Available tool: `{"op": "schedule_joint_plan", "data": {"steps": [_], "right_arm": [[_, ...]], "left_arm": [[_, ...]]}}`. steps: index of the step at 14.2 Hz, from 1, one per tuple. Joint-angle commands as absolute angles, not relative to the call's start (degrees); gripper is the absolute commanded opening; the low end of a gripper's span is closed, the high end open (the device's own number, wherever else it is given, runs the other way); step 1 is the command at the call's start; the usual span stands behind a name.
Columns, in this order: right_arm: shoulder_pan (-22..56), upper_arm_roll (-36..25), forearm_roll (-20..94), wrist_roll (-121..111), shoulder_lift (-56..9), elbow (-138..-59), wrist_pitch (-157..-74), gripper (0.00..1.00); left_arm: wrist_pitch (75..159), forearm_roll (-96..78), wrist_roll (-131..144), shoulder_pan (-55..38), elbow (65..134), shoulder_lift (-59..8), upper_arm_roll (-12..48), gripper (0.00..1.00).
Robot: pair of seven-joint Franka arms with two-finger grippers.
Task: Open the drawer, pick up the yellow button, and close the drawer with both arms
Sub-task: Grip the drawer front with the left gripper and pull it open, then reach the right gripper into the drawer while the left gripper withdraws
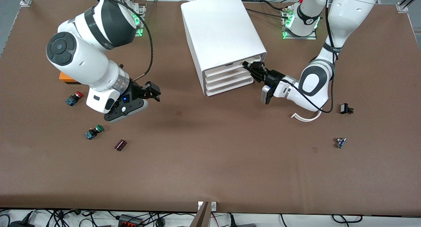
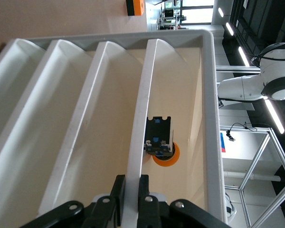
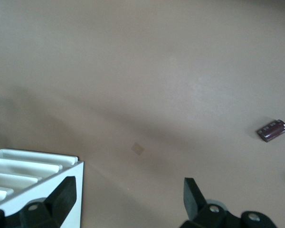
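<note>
The white cabinet [image 1: 220, 29] stands at the middle of the table near the bases. My left gripper [image 1: 252, 68] is at the front of its uppermost drawer [image 1: 227, 69], at the end toward the left arm. In the left wrist view my left gripper [image 2: 129, 184] is shut on the drawer's front lip [image 2: 141, 118]. The button [image 2: 160, 142], orange cap on a black and blue body, lies inside that drawer. My right gripper [image 1: 152, 91] is open and empty above bare table toward the right arm's end. In the right wrist view it [image 3: 129, 190] hangs beside the cabinet's corner [image 3: 47, 175].
A red-capped button [image 1: 74, 98], a green-capped button [image 1: 93, 132], a maroon cylinder [image 1: 120, 145] and an orange block [image 1: 67, 78] lie near the right arm. A white curved strip [image 1: 306, 116] and two small parts [image 1: 345, 109] [image 1: 340, 142] lie near the left arm.
</note>
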State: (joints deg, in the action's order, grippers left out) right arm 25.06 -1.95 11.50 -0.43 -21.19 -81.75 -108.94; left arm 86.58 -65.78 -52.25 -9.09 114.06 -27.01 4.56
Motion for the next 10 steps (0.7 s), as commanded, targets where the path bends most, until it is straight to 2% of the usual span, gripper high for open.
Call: {"op": "schedule_joint_plan", "data": {"steps": [1,7,10], "right_arm": [[27.5,-2.2,12.4,1.7,-22.0,-80.3,-110.7,1.0],[31.5,-2.2,12.0,2.6,-22.5,-80.2,-113.4,1.0],[33.7,-2.3,12.0,2.7,-23.4,-79.3,-115.1,1.0]], "left_arm": [[87.3,-65.8,-51.6,-7.9,109.0,-31.5,4.0,0.08],[87.2,-61.9,-50.9,-5.1,100.0,-37.3,3.2,0.08],[87.2,-60.4,-50.7,-4.7,98.8,-37.4,3.0,0.1]]}}
